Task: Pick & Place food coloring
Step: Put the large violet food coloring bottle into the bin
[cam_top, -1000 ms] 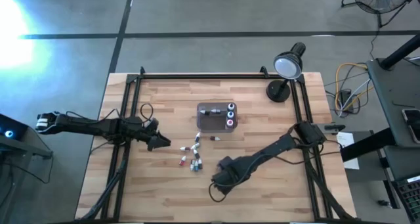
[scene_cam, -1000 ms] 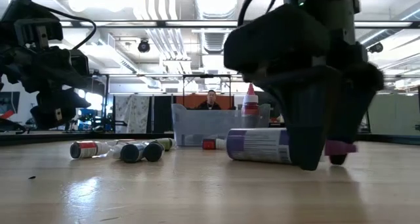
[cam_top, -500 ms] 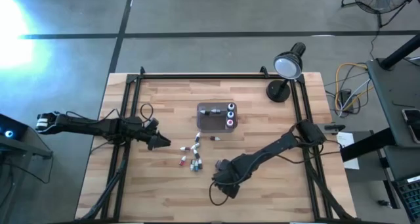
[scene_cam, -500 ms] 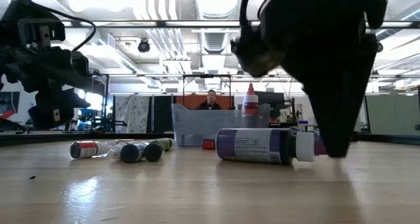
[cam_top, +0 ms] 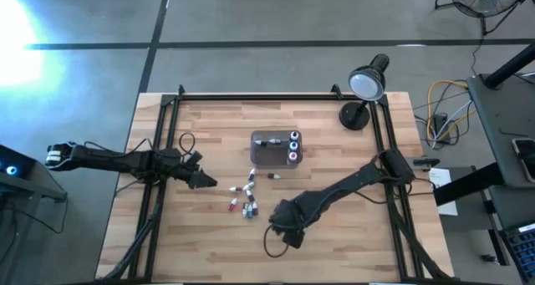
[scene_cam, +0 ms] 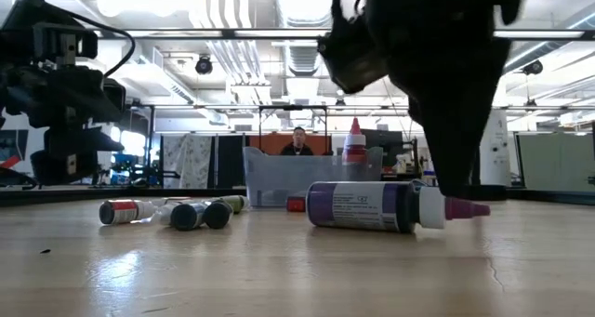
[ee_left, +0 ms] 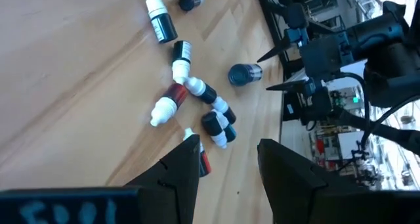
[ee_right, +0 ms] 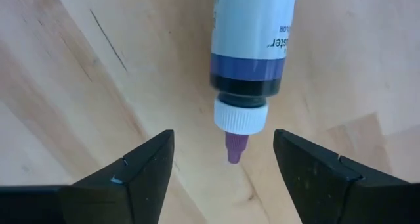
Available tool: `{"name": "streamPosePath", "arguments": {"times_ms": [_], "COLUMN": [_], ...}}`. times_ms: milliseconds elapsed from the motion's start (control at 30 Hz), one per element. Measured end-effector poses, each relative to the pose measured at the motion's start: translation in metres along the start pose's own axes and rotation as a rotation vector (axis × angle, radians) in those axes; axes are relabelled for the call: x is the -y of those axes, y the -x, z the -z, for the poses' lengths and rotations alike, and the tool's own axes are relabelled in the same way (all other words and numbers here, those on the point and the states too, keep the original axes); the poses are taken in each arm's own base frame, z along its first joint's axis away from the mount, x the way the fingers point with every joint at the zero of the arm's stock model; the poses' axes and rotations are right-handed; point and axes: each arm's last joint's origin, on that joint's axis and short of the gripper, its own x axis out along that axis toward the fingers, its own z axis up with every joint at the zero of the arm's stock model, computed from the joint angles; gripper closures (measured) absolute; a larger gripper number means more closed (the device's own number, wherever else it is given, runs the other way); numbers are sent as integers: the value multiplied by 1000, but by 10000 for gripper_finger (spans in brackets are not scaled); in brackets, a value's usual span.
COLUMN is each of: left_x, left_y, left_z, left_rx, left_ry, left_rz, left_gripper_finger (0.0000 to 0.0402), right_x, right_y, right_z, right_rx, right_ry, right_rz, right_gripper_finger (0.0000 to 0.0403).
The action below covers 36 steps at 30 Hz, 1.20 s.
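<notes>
A purple food coloring bottle (ee_right: 251,46) with a white collar and a purple tip (ee_right: 234,147) lies on its side on the wood table. My right gripper (ee_right: 223,168) is open above its tip end, one finger on either side and neither touching. In the low view the bottle (scene_cam: 363,206) lies free under the gripper (scene_cam: 460,159). Several more small bottles (cam_top: 244,198) lie in a loose cluster mid-table, also seen in the left wrist view (ee_left: 190,99). My left gripper (cam_top: 203,181) hangs open to the cluster's left.
A clear grey tray (cam_top: 264,148) sits beyond the cluster and holds a few upright bottles (cam_top: 293,147); it also shows in the low view (scene_cam: 279,179). A black desk lamp (cam_top: 366,89) stands at the far right corner. Bare wood lies along the near edge.
My right gripper has risen off the table at the purple bottle's tip end and turned. The bottle has shifted a little toward the table's left and now lies free, its tip showing.
</notes>
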Motion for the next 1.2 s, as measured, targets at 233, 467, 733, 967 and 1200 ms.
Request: {"name": "streamPosePath", "arguments": {"times_ms": [233, 467, 733, 967, 1200], "left_x": [0, 0, 0, 0, 0], "left_y": [0, 0, 0, 0, 0], "left_z": [0, 0, 0, 0, 0], "left_rx": [3, 4, 5, 5, 5], "left_ry": [7, -3, -2, -1, 1], "left_rz": [-2, -3, -4, -4, -5], "left_gripper_finger": [271, 271, 271, 271, 271], "right_x": [12, 15, 14, 19, 21], "right_y": [10, 5, -7, -15, -21], "right_z": [-13, -9, -7, -6, -5], "right_rx": [-24, -42, 20, 33, 35], "right_ry": [-9, 3, 12, 9, 9], "right_rz": [-53, -20, -12, 14, 12], "right_gripper_finger": [145, 145, 158, 161, 188]}}
